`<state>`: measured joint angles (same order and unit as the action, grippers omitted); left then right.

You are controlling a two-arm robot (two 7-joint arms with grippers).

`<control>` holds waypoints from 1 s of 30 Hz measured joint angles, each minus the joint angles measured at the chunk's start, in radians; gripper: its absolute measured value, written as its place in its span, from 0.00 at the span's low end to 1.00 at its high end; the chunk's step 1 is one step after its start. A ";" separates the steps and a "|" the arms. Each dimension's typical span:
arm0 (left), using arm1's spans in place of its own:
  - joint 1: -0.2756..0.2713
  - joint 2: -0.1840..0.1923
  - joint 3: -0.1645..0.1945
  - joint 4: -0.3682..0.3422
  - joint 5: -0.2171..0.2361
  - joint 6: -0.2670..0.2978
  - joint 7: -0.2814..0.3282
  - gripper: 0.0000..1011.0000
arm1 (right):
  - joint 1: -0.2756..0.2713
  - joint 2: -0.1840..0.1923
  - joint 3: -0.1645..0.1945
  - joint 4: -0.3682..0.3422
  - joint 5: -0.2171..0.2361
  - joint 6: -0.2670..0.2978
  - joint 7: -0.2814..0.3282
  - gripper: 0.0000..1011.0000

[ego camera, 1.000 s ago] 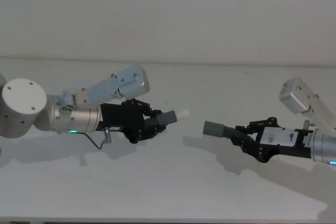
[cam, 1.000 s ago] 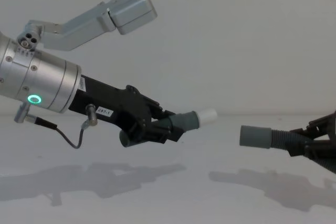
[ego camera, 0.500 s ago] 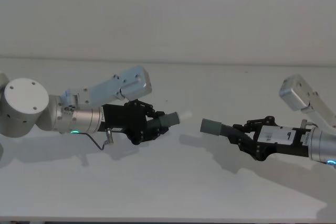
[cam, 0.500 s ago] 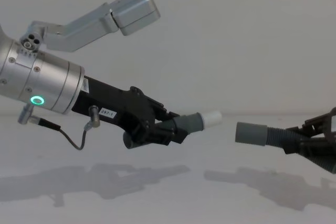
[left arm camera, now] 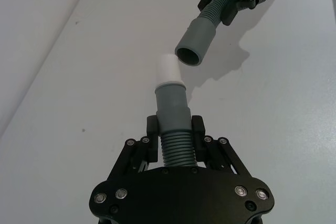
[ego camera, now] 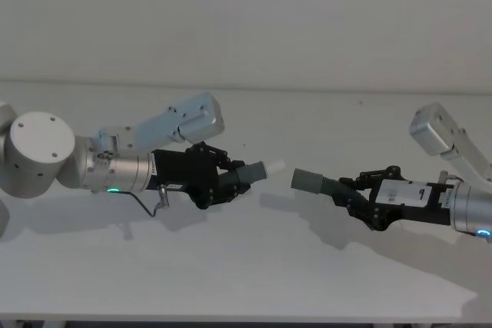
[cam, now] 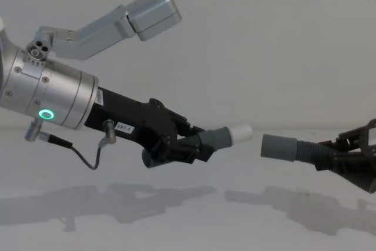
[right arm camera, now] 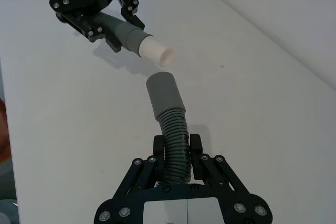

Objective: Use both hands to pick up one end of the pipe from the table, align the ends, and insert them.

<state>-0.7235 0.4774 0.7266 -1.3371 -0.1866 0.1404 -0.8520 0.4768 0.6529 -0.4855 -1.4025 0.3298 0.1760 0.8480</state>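
Above the plain white worktop (ego camera: 246, 282), left black gripper (ego camera: 224, 183) fingers clamp the ribbed dark grey white-tipped hose (cam: 226, 136), right black gripper (ego camera: 360, 197) fingers clamp the ribbed grey-collared hose (cam: 288, 149); ends facing, just apart.

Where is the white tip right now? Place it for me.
The white tip sits near the middle of the head view, held above the table in the left gripper, a short gap from the open collar held by the right gripper.
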 joint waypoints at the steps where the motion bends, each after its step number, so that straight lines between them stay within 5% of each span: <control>1: 0.000 -0.001 0.001 0.002 -0.002 -0.001 0.000 0.36 | 0.001 0.000 -0.001 0.000 0.001 0.000 0.000 0.28; 30: 0.000 0.001 0.031 0.005 -0.020 -0.005 0.015 0.36 | 0.016 0.003 -0.022 0.012 0.028 -0.002 -0.008 0.28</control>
<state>-0.7231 0.4782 0.7575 -1.3319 -0.2065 0.1354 -0.8372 0.4931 0.6555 -0.5074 -1.3904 0.3581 0.1736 0.8402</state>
